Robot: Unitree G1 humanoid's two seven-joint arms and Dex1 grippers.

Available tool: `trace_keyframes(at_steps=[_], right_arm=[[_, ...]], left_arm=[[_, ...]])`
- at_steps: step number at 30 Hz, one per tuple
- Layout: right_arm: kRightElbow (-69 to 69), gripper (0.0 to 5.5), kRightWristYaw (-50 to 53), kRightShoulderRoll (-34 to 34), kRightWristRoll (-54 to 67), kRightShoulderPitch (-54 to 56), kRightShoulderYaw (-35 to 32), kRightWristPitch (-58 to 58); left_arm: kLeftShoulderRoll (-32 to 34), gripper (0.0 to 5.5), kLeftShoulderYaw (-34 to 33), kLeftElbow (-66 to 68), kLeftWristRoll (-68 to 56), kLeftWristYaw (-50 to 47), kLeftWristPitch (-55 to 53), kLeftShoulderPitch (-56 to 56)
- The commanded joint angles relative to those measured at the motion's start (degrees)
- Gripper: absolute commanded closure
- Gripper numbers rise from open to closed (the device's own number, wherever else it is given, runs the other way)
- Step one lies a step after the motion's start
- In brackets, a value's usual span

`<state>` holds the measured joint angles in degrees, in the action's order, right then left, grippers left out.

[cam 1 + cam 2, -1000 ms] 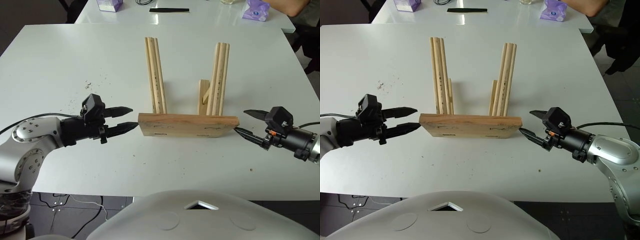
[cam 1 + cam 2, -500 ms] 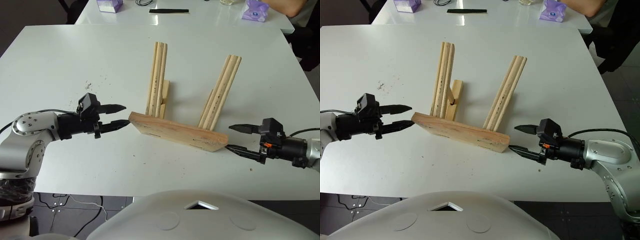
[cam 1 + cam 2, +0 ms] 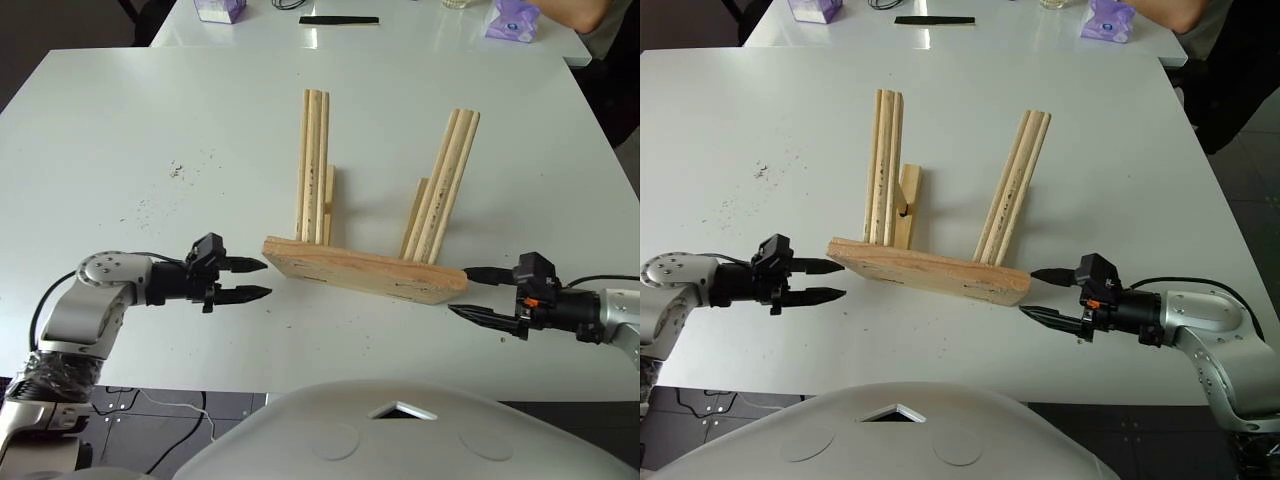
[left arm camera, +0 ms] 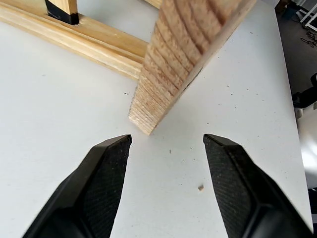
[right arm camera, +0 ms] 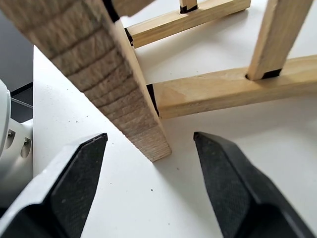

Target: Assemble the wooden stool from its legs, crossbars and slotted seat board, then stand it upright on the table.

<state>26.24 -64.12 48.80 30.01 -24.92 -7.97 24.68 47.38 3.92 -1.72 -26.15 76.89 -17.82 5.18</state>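
Where the white table (image 3: 120, 120) is seen from the head, the wooden stool (image 3: 370, 230) is laid on its side near the front edge, seat board (image 3: 365, 272) on edge, legs (image 3: 314, 165) pointing away. The left arm (image 3: 100, 285) and right arm (image 3: 615, 318) are held low, aimed inward. The left gripper (image 3: 266, 278) and right gripper (image 3: 460, 290) are spread, just beside the board's ends, apart from it. Crumbs (image 3: 178, 170) are scattered on the left, and a second table (image 3: 400, 35) is set behind.

The left arm (image 3: 110, 285) is bent at the elbow behind the left jaws, forearm held level. The left jaws stand parted and grip nothing, tips pointing across toward the right jaws. The right arm (image 3: 605, 316) mirrors it: forearm level, right jaws parted and empty, tips facing the left jaws.
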Motion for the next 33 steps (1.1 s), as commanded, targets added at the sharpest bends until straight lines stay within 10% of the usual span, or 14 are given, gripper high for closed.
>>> trace_keyframes(at_steps=[1,13,24,33], right_arm=[[-4.4,2.24,-0.1,-1.8,-4.2,2.4,6.1,-2.8],[-14.1,2.24,1.4,-4.8,-11.4,7.2,12.7,-9.8],[-14.3,3.80,1.9,-5.4,-9.5,7.3,11.6,-9.4],[0.0,3.88,7.7,-5.7,0.1,2.5,4.7,4.0]], left_arm=[[-5.3,2.77,5.9,6.2,5.5,-1.3,3.3,-4.5],[-10.5,2.77,7.3,16.7,8.8,-3.3,9.3,-9.2],[-9.5,3.97,5.0,8.5,2.4,0.6,4.5,-6.5],[-11.6,3.99,1.7,0.6,7.7,-13.2,3.6,-5.0]])
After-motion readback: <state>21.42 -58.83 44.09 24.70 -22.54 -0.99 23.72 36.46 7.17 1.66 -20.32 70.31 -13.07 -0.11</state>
